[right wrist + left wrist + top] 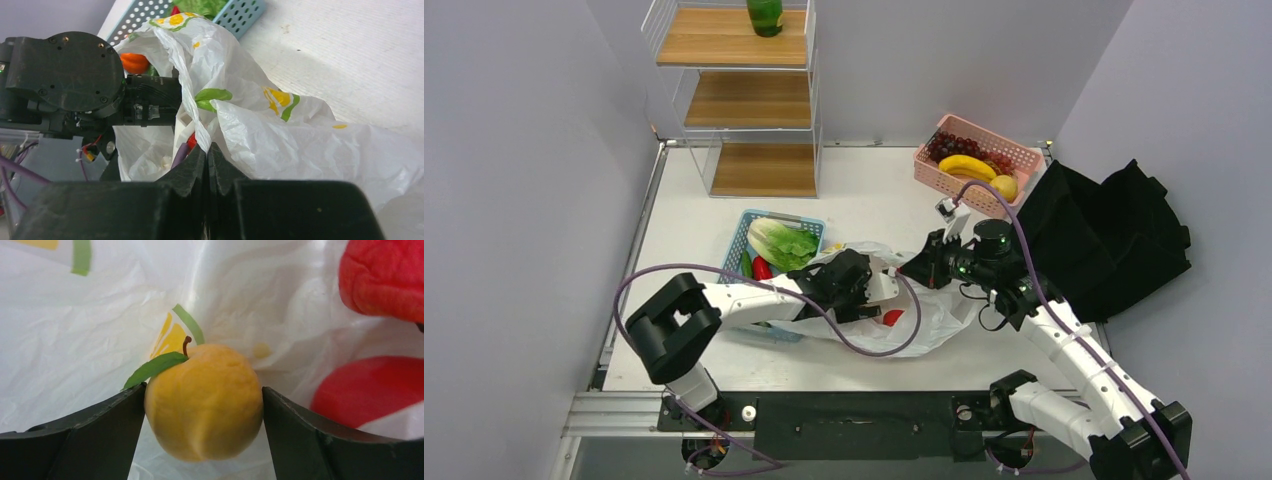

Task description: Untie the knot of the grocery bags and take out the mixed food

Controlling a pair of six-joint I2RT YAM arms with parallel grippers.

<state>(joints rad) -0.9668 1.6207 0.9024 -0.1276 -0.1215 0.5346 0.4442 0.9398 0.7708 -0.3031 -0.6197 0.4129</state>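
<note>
Plastic, thin and crinkly, fills the left wrist view: the bag [75, 350] lies on the table with its mouth open, so I judge the knot undone and the emptying in hand. Inside it sits a yellow-orange fruit [205, 402] with a stalk and a green leaf, and two red apples [382, 277] lie just beside it on the right. A small orange pumpkin [134, 62] shows at the bag's far rim in the right wrist view.

The left gripper [203, 389] is deep in the bag with its jaws spread wide, one on each side of the fruit. They look to sit right at its skin without squeezing, so I read it as open and not yet gripping. The right gripper [206, 150] is closed tight on a fold of the bag's rim, holding the mouth up.

The next move likely calls for a gentle close on the fruit, then a lift out through the mouth without snagging the film or nudging the apples.

From above, the left arm folds at the elbow and runs low along the table into the bag. The right arm slants up from its base, its wrist turned left toward the rim.
</note>
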